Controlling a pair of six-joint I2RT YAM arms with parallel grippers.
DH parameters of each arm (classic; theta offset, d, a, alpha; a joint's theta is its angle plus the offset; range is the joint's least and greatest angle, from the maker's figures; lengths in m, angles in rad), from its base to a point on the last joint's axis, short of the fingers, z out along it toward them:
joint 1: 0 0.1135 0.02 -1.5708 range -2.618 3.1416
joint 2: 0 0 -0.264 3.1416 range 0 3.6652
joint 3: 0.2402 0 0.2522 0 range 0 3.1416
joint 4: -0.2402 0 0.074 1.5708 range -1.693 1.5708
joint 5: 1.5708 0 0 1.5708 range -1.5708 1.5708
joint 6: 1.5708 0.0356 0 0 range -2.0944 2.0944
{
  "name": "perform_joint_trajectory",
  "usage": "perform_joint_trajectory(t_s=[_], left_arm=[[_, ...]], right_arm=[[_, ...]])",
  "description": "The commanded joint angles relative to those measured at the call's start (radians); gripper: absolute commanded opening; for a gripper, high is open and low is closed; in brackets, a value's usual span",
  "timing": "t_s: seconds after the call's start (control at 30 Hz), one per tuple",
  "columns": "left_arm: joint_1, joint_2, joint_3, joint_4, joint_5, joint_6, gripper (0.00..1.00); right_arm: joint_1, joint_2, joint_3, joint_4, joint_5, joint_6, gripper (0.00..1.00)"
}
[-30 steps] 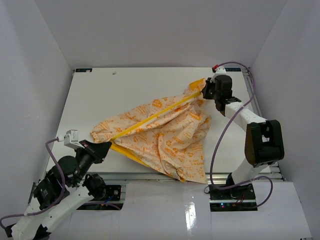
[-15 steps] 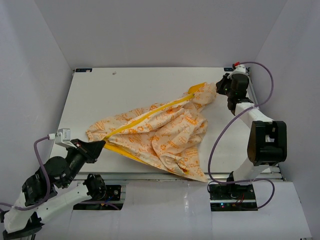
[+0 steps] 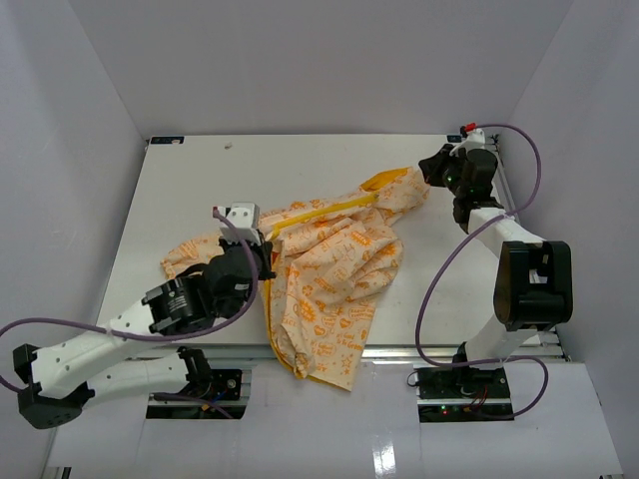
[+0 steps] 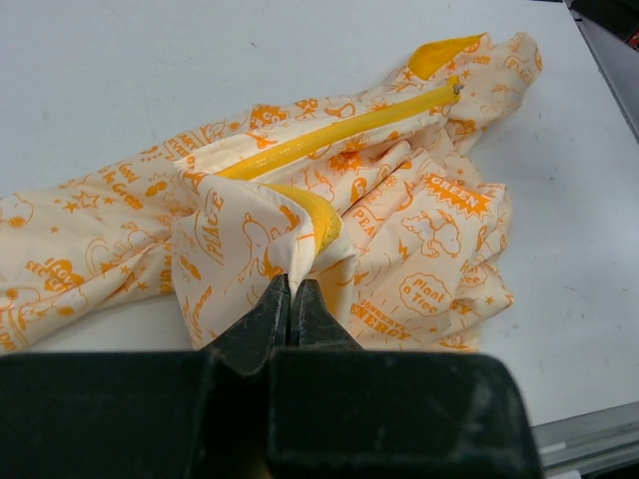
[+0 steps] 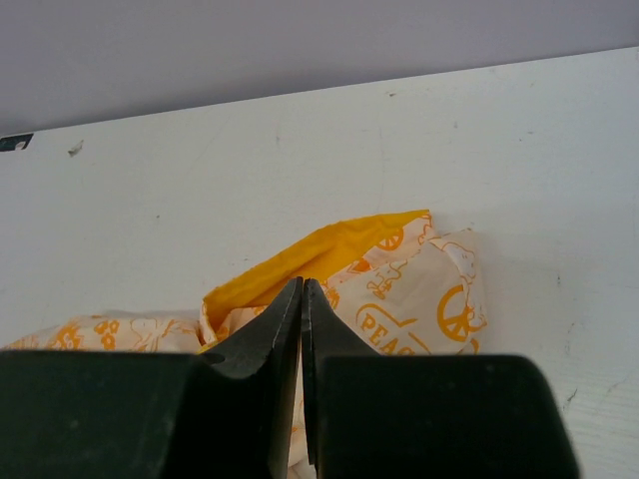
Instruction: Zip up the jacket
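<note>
The cream jacket [image 3: 334, 274] with orange print lies crumpled across the middle of the white table, its yellow zipper edge [image 3: 324, 212] running diagonally toward the far right. My left gripper [image 3: 266, 251] is shut on a fold of the jacket [image 4: 250, 239] beside the yellow zipper edge [image 4: 344, 128]. My right gripper [image 3: 431, 178] is shut on nothing near the jacket's far right corner, where the yellow lining [image 5: 319, 254] shows above the printed cloth [image 5: 419, 309]. A lower flap hangs over the table's near edge [image 3: 324, 364].
The white table [image 3: 180, 190] is walled by pale panels at the back and both sides. Its near edge has a metal rail [image 3: 419, 351]. A small white block [image 3: 240, 214] on my left wrist sits above the jacket's left sleeve [image 3: 195, 254].
</note>
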Motion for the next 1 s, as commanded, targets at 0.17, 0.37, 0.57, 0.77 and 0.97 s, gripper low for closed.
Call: perform_joint_trajectory(t_s=[0.17, 0.37, 0.57, 0.77, 0.97], left_arm=[[0.561, 0.241, -0.037, 0.369, 0.393, 0.118, 0.00], [0.693, 0.563, 0.161, 0.419, 0.526, 0.168, 0.00], [0.739, 0.668, 0.332, 0.448, 0.341, 0.369, 0.00], [0.900, 0.628, 0.340, 0.538, 0.498, 0.412, 0.00], [0.914, 0.624, 0.397, 0.397, 0.696, 0.407, 0.57]], right_arm=[[0.089, -0.017, 0.021, -0.111, -0.060, 0.017, 0.09], [0.222, -0.108, -0.042, -0.183, -0.015, 0.000, 0.08], [0.277, -0.127, -0.040, -0.238, 0.004, -0.065, 0.08], [0.297, -0.165, -0.063, -0.263, 0.020, -0.093, 0.08], [0.315, -0.216, -0.089, -0.288, 0.058, -0.100, 0.20]])
